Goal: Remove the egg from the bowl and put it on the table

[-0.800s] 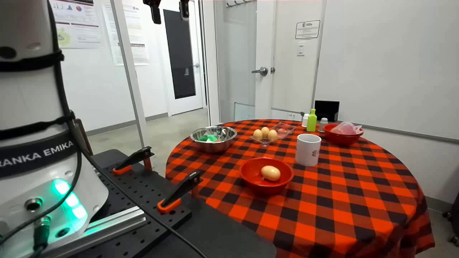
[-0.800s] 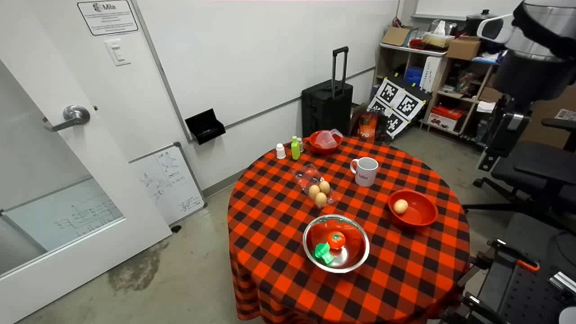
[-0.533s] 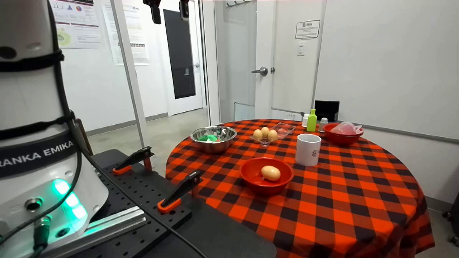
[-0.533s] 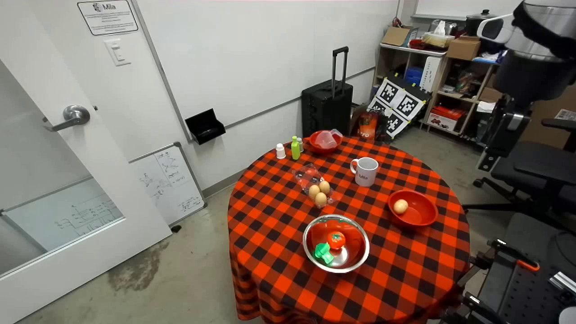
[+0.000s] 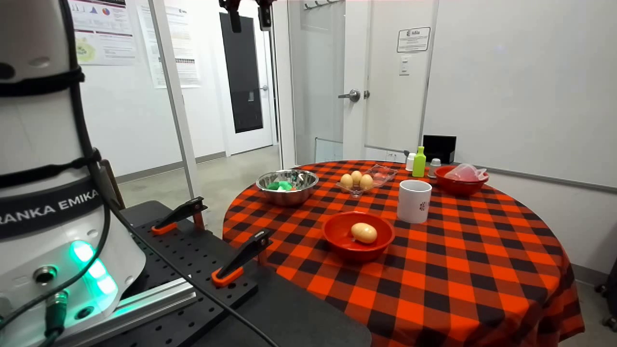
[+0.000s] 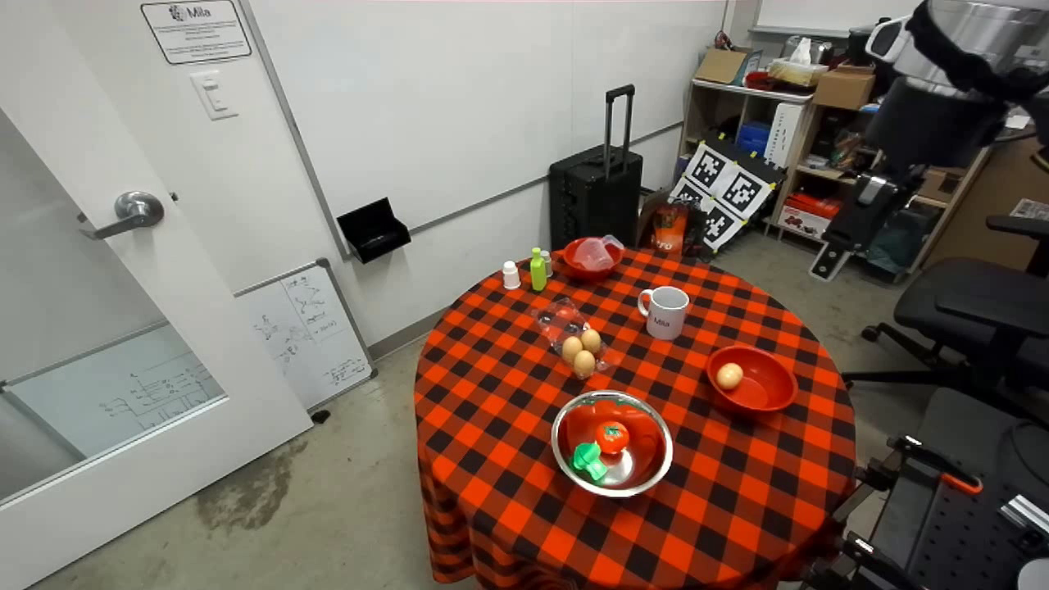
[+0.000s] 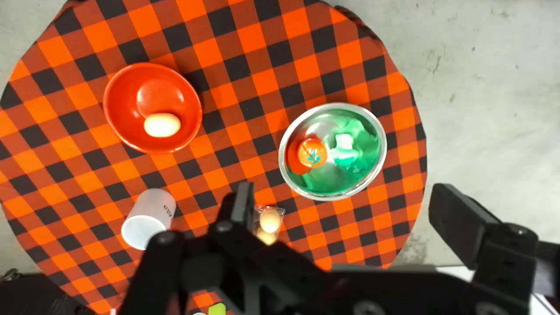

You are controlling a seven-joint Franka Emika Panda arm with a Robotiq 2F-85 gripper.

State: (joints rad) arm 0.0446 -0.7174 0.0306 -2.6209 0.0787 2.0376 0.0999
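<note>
A pale brown egg [image 5: 364, 233] lies in the near red bowl [image 5: 356, 253] on the table [image 5: 462, 270], which has a red and black checked cloth. The egg [image 6: 729, 376] and the bowl [image 6: 770, 385] show in an exterior view too. In the wrist view the egg [image 7: 162, 125] rests against the lower inside of the red bowl [image 7: 159, 95], at upper left. My gripper [image 7: 344, 194] is wide open and empty, high above the table. In an exterior view the fingertips [image 5: 250, 28] hang at the top edge, apart. The gripper [image 6: 852, 225] is far above and beyond the bowl.
A metal bowl [image 6: 612, 490] holds a tomato [image 6: 612, 437] and a green piece [image 6: 589, 461]. A clear carton [image 6: 565, 318] holds 3 eggs [image 6: 583, 352]. A white mug [image 6: 666, 315], a green bottle [image 6: 538, 271], shakers [image 6: 511, 276] and another red bowl [image 6: 586, 269] stand farther back.
My gripper has moved to the right in an exterior view, and to the left and slightly up in an exterior view. The egg and bowls have not moved.
</note>
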